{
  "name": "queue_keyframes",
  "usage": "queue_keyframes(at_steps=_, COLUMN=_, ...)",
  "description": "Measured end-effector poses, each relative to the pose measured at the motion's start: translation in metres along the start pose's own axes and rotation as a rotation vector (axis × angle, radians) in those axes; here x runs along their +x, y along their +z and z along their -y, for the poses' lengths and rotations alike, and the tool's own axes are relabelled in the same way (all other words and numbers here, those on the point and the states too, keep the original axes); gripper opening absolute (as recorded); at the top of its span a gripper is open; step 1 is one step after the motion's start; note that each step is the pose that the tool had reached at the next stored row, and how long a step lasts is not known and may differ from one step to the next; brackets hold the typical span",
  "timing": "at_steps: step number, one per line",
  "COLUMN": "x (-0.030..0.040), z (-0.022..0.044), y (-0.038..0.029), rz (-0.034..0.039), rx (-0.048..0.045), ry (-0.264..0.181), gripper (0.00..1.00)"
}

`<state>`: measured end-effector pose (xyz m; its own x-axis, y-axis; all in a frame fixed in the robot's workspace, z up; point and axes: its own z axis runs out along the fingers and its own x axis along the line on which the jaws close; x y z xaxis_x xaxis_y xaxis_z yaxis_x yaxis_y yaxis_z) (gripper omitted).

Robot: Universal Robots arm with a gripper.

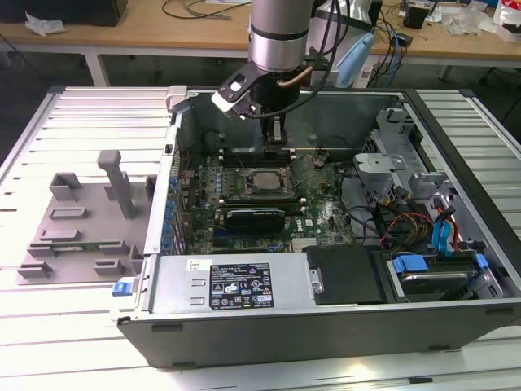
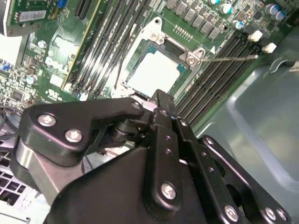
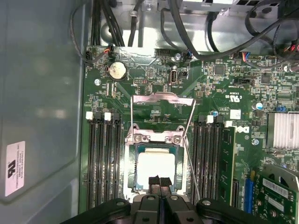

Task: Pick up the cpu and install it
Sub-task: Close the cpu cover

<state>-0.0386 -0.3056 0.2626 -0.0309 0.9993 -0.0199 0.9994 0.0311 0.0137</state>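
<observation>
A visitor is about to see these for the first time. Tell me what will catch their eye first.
First comes the open computer case in the exterior view, with the silver robot arm reaching down into it. In both wrist views the bright silvery cpu stands out against the green motherboard, lying flat in its socket with the metal frame swung open. The black gripper, shut, hangs over one edge of the cpu.

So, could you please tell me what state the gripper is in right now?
Gripper: shut, holding nothing, tips by the cpu lying in its socket.

Slatted table (image 1: 57, 326): open computer case (image 1: 326, 334) (grey fixture (image 1: 81, 220) beside)
</observation>
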Motion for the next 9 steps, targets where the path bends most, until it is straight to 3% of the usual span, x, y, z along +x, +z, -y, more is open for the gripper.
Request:
queue_keyframes(at_steps=1, x=0.0000, z=0.0000, y=-0.0001, rz=0.0000, rx=0.0001, ry=0.000, gripper=0.11)
queue_keyframes(at_steps=2, x=-0.0002, z=-0.0051, y=-0.0003, rz=0.0004, rx=0.0003, ry=0.000, gripper=0.11)
queue_keyframes(at_steps=3, x=-0.0005, z=-0.0160, y=0.0000, rz=0.0003, rx=0.0003, ry=0.000, gripper=0.11)
queue_keyframes(at_steps=5, x=-0.0009, z=-0.0285, y=0.0002, rz=0.0001, rx=0.0004, ry=0.000, gripper=0.11)
queue_keyframes(at_steps=9, x=-0.0010, z=-0.0290, y=-0.0046, rz=-0.0004, rx=0.0004, ry=0.000, gripper=0.11)
